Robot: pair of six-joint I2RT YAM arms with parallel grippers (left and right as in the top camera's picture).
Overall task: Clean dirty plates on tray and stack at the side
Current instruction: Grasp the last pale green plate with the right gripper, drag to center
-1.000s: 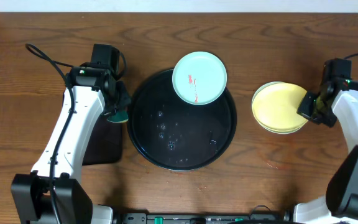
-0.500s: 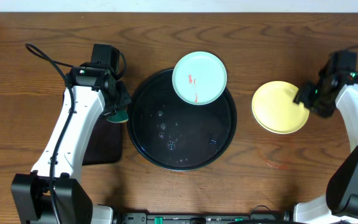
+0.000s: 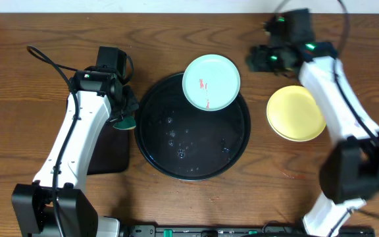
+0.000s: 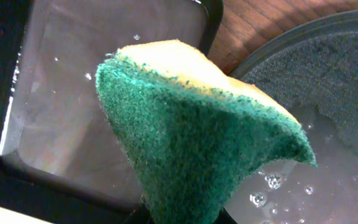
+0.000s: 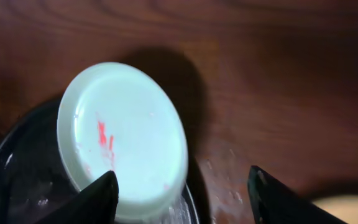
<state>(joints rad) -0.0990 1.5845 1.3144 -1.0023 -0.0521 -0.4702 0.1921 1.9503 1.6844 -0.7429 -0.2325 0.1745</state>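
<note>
A pale mint-blue plate (image 3: 210, 82) with a red smear leans on the far rim of the round black tray (image 3: 156, 141). In the right wrist view the same plate (image 5: 123, 155) lies just ahead of my open right gripper (image 5: 182, 199), whose left finger overlaps its near edge. From overhead the right gripper (image 3: 258, 59) hovers over the table right of that plate. A pale yellow plate (image 3: 296, 113) sits on the table right of the tray. My left gripper (image 3: 125, 113) is shut on a green and yellow sponge (image 4: 197, 137) at the tray's left edge.
A smaller rectangular black tray (image 3: 110, 157) lies under the left arm, left of the round tray; its wet floor (image 4: 104, 93) shows behind the sponge. Water drops dot the round tray (image 4: 347, 186). A faint wet ring marks the wood in front of the yellow plate.
The right gripper opened, left the yellow plate on the table, and swung left and farther back toward the mint plate. The left arm and sponge have not moved.
</note>
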